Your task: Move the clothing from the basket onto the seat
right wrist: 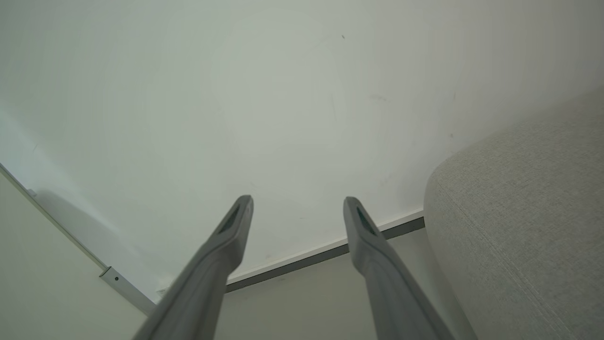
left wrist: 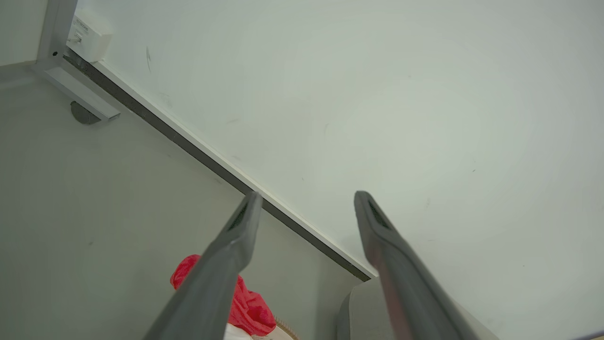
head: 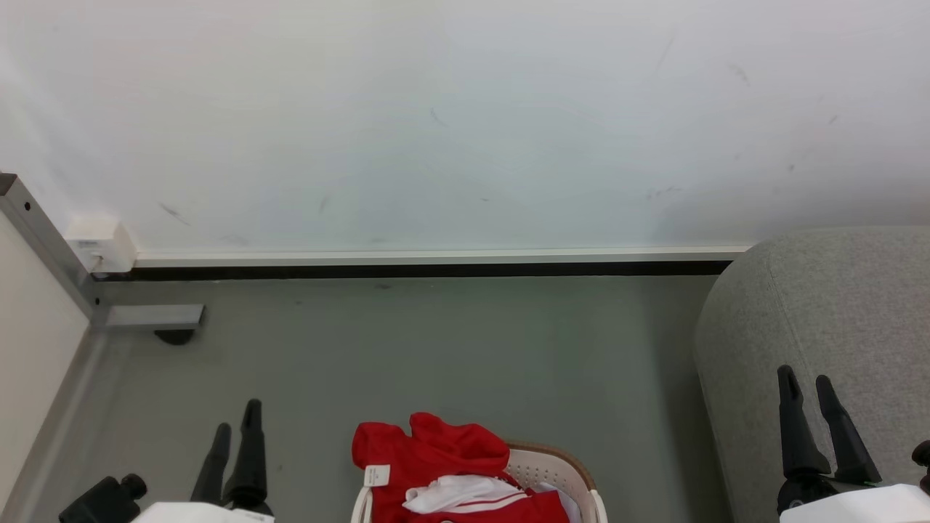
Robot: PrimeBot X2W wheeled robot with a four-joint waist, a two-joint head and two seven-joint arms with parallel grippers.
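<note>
Left claw point(head: 237, 418) and right claw point(head: 804, 376) both spread, empty: best lower one squarely onto the clothing point(head: 429, 450) heaped in the basket point(head: 559, 465).

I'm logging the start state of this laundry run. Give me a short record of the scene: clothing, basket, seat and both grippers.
clothing: red and white garments heaped in the basket, rising above its rim, white tag showing
basket: cream, perforated, brown rim, standing on the grey floor
seat: grey fabric, on the robot's right of the basket, apart from it
left gripper: open, holding nothing, left of the basket
right gripper: open, holding nothing, by the seat
progress: clothing not yet moved
</note>
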